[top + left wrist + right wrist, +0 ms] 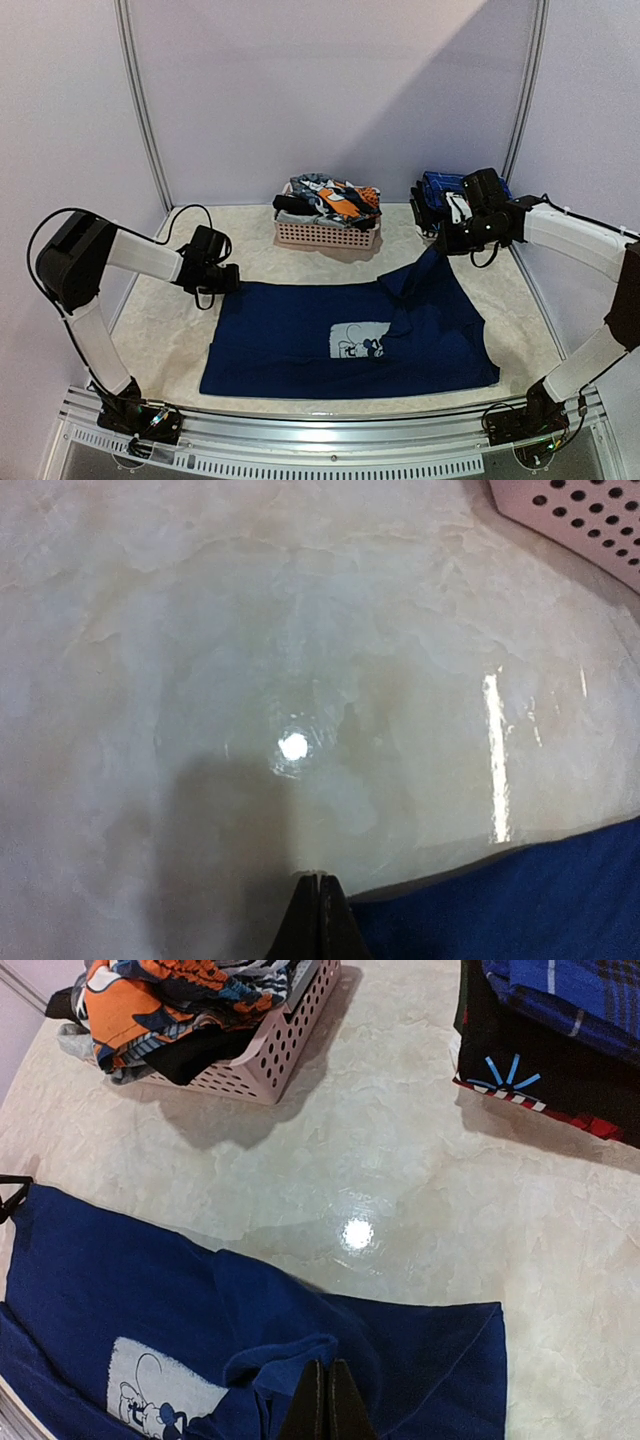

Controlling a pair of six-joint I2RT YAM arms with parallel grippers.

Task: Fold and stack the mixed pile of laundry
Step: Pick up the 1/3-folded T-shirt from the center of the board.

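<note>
A navy T-shirt (300, 340) with a pale cartoon print (358, 340) lies spread on the table. My right gripper (440, 245) is shut on a bunched fold of the navy T-shirt (120, 1280) and holds its back right part up off the table; in the right wrist view the right gripper (327, 1365) has blue cloth gathered at its tips. My left gripper (232, 280) is low at the shirt's back left corner. The left gripper (318, 880) is shut, with the shirt's edge (520, 900) against its right finger. The rest of the laundry pile (330, 200) fills the basket.
The pale pink basket (330, 236) stands at the back centre, its perforated wall (290, 1050) facing the shirt. A stack of folded dark and blue plaid clothes (440, 190) sits at the back right, behind my right gripper. White walls and frame posts close in the table.
</note>
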